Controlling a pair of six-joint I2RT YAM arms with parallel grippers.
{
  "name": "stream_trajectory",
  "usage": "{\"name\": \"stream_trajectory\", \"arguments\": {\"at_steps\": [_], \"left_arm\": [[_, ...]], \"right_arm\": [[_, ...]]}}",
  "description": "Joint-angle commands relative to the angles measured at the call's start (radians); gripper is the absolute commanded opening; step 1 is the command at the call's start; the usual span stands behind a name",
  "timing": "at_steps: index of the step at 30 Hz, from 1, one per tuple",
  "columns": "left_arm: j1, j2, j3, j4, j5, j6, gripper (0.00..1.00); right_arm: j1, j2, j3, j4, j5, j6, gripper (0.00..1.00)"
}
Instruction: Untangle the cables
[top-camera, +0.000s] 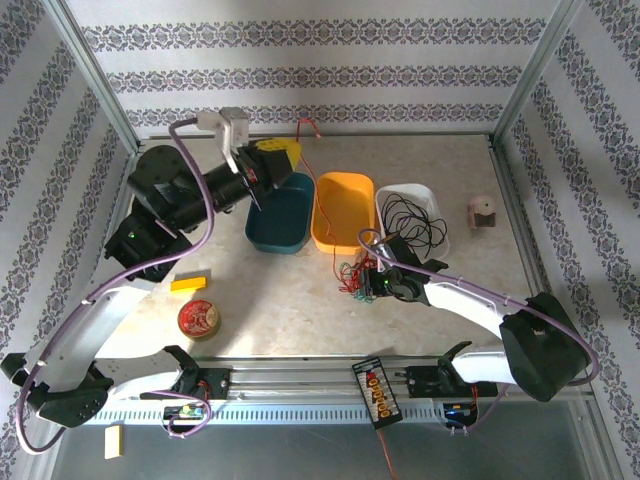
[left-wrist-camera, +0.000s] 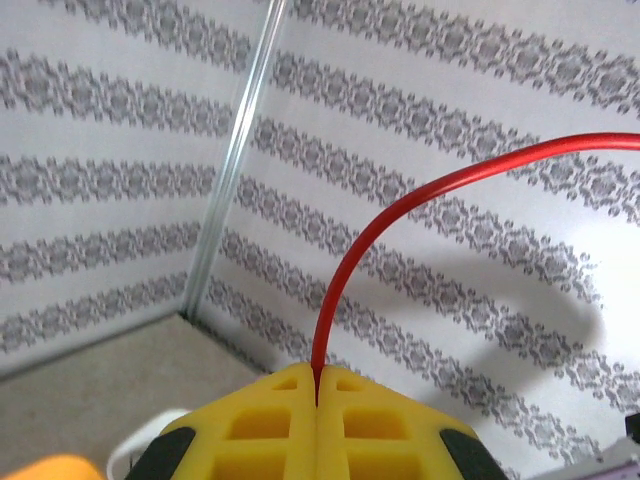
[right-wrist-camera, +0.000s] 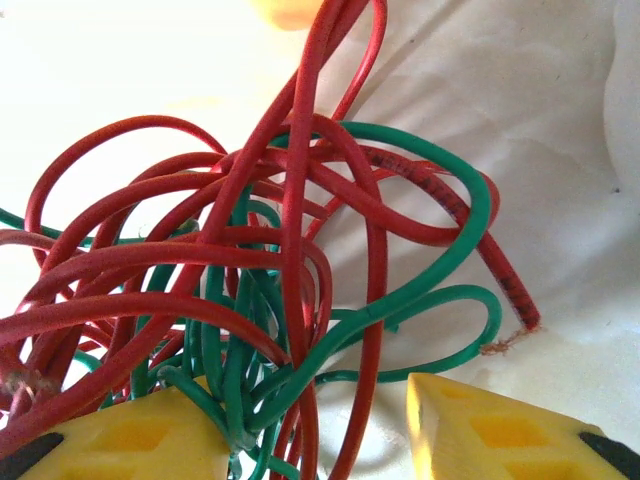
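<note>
1. Left claw (left-wrist-camera: 317, 388) is clenched on a red cable (left-wrist-camera: 370, 230). Its yellow fingers (left-wrist-camera: 250, 430) meet, with the strand pinched at the seam. From there the cable rises and arcs off to the right.
2. Seen from above, the left claw (top-camera: 282, 153) hangs raised near the back wall, over the far end of the teal bin (top-camera: 278, 218). The red cable (top-camera: 306, 128) loops up behind it, then drops toward the gap between the teal bin and the orange bin (top-camera: 343, 182).
3. Right claw (top-camera: 370, 280) sits low over the table (top-camera: 290, 300), just in front of the orange bin, at a tangle (top-camera: 352, 277) of red and green cables.
4. In the wrist view the right claw (right-wrist-camera: 305, 425) is partly shut, jaws apart. The tangle (right-wrist-camera: 250, 260) bunches between them. Green and red strands press against one finger (right-wrist-camera: 130, 440), and the other is clear of them.
5. One red strand of the tangle ends in a frayed tip (right-wrist-camera: 520, 325) lying on the table.
6. Black cables (top-camera: 410, 215) lie coiled in the white bin (top-camera: 412, 188), just right of the orange bin.
7. A yellow block (top-camera: 188, 283) and a red tin (top-camera: 198, 319) lie near the left front of the table. A connector board (top-camera: 377, 390) sits at the near edge.
</note>
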Motion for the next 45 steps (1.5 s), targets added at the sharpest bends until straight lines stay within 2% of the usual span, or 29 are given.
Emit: {"name": "stream_trajectory", "arguments": {"at_steps": [1, 6, 10, 16, 22, 28, 36, 45], "left_arm": [[0.025, 0.034, 0.037, 0.068, 0.006, 0.042, 0.00], [0.072, 0.045, 0.111, 0.111, -0.019, 0.100, 0.00], [0.080, 0.103, 0.221, 0.036, -0.044, 0.158, 0.00], [0.109, 0.135, 0.214, 0.106, -0.095, 0.149, 0.00], [0.169, 0.165, 0.239, 0.279, 0.008, 0.016, 0.00], [0.173, 0.218, 0.301, 0.321, 0.092, -0.071, 0.00], [0.173, 0.260, 0.300, 0.310, 0.086, -0.068, 0.00], [0.174, 0.434, 0.400, 0.297, 0.105, -0.073, 0.00]], "right_arm": [[-0.013, -0.023, -0.024, -0.041, 0.009, 0.002, 0.48], [-0.015, -0.085, -0.046, -0.050, 0.034, 0.007, 0.48], [-0.017, -0.134, -0.055, -0.061, 0.045, 0.007, 0.49], [-0.035, -0.285, -0.083, -0.031, 0.068, 0.037, 0.51], [-0.052, -0.325, -0.121, -0.026, 0.073, 0.054, 0.50], [-0.033, -0.293, -0.098, 0.003, -0.002, 0.001, 0.53], [-0.004, -0.254, -0.058, 0.014, -0.007, -0.015, 0.55], [-0.003, -0.320, -0.057, -0.008, 0.022, -0.005, 0.56]]}}
